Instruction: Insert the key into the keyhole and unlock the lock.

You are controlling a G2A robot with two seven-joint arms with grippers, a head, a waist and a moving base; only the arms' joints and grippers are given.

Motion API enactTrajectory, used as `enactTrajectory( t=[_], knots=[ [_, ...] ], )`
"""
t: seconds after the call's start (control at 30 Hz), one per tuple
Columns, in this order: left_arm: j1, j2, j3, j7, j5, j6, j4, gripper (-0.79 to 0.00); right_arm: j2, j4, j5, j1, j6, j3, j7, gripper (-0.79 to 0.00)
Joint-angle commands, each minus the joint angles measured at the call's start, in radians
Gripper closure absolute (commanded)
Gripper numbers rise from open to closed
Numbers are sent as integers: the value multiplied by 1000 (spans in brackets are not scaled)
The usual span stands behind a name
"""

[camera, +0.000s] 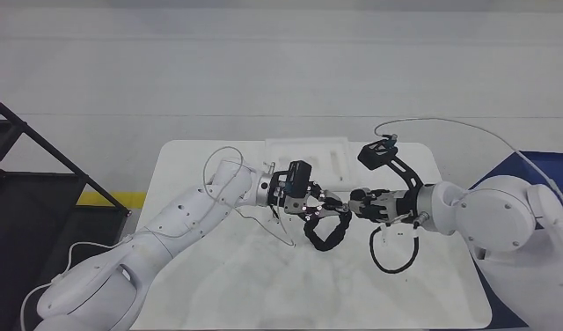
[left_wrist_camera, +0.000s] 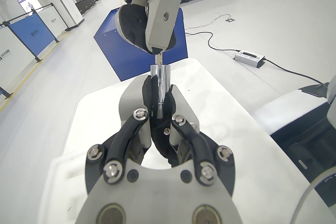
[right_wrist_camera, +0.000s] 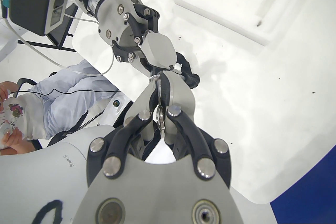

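count | lock [left_wrist_camera: 160, 80] x1 | key [left_wrist_camera: 158, 59] x1 | grippers x2: left gripper [left_wrist_camera: 158, 93], right gripper [right_wrist_camera: 160, 80] | foam tray [camera: 299, 143] x1, 3 recesses | table [camera: 264, 283] x1

1. The bench [camera: 220, 278] is white with rounded corners. The left end effector [camera: 328, 210] and the right end effector [camera: 350, 201] meet tip to tip above its middle.
2. A white foam tray [camera: 308, 150] lies flat on the bench just beyond both end effectors, by the edge farthest from the robot. It has three rectangular recesses side by side.
3. Small dark specks [right_wrist_camera: 179, 38] dot the bench surface around the right end effector. One more sits in a tray recess.
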Motion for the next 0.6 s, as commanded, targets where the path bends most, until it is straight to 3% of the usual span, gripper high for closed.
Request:
enactTrajectory(
  t=[0.0, 0.57],
  knots=[
    [1, 0, -2, 9, 12, 4, 0, 0, -1, 7, 6, 9, 3, -8, 6, 0],
    [10, -2, -15, 74, 77, 23, 7, 0, -3, 49, 19, 45, 34, -56, -1, 0]
  ],
)
